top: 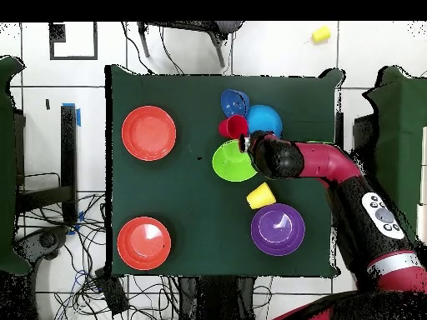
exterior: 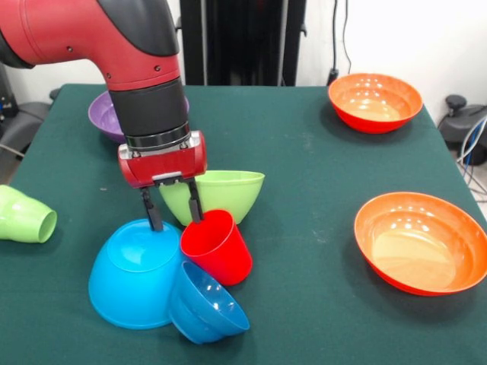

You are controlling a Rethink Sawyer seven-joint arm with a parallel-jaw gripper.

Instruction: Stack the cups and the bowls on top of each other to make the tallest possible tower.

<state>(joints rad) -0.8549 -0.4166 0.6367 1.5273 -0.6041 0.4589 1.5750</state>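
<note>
The large light-blue bowl [exterior: 129,277] [top: 267,118] sits upside down. The small dark blue bowl [exterior: 207,304] [top: 234,102] leans against it. The red cup [exterior: 219,247] [top: 233,126] lies tilted between them and the tilted green bowl [exterior: 221,192] [top: 232,162]. My gripper [exterior: 173,207] [top: 247,143] is open: one finger is over the light-blue bowl's base, the other at the red cup's rim. The purple bowl [exterior: 103,114] [top: 277,228] is behind the arm. The green cup [exterior: 27,215] lies on its side at the left. One yellow cup [top: 260,196] lies on its side near the purple bowl.
Two orange bowls [exterior: 374,100] [exterior: 422,242] stand upright on the right side in the front view; they also show in the overhead view [top: 148,132] [top: 143,242]. A second yellow cup [top: 320,34] lies off the table on the floor.
</note>
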